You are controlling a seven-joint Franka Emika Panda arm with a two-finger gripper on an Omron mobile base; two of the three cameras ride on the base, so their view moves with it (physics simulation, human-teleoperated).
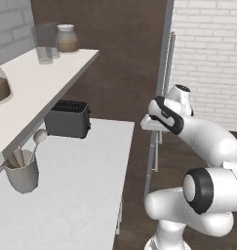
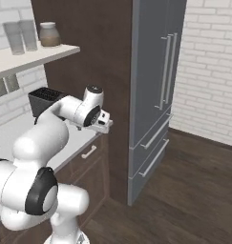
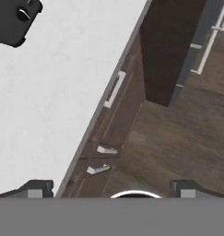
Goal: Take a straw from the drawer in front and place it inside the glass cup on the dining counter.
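Two dark fingertips [image 3: 37, 188] of my pincer [image 3: 112, 189] stand spread wide at the bottom of the hand view, one over the edge of the white surface [image 3: 53, 92], the other over the dark wood floor [image 3: 178, 138], with nothing between them.

I see the arm bent forward with the hand held just past the surface's front corner, looking straight down. Below it runs the brown cabinet front, and the drawer [image 3: 120, 99] sits shut under the surface edge; its pale bar handle [image 3: 114, 89] lies lengthwise along that edge, so the drawer's long axis follows the surface. Two more short handles [image 3: 99, 169] show lower down on the cabinet front.

From the left base view I see the black toaster [image 1: 67, 118] at the back of the surface and a grey utensil pot [image 1: 21, 175] with spoons near the left. Above them, a white shelf [image 1: 37, 88] carries tall clear glasses [image 1: 44, 44] and a jar [image 1: 67, 39]. A grey fridge [image 2: 155, 86] stands to the right of the brown cabinet.

The straw I can't see; the drawer is shut.
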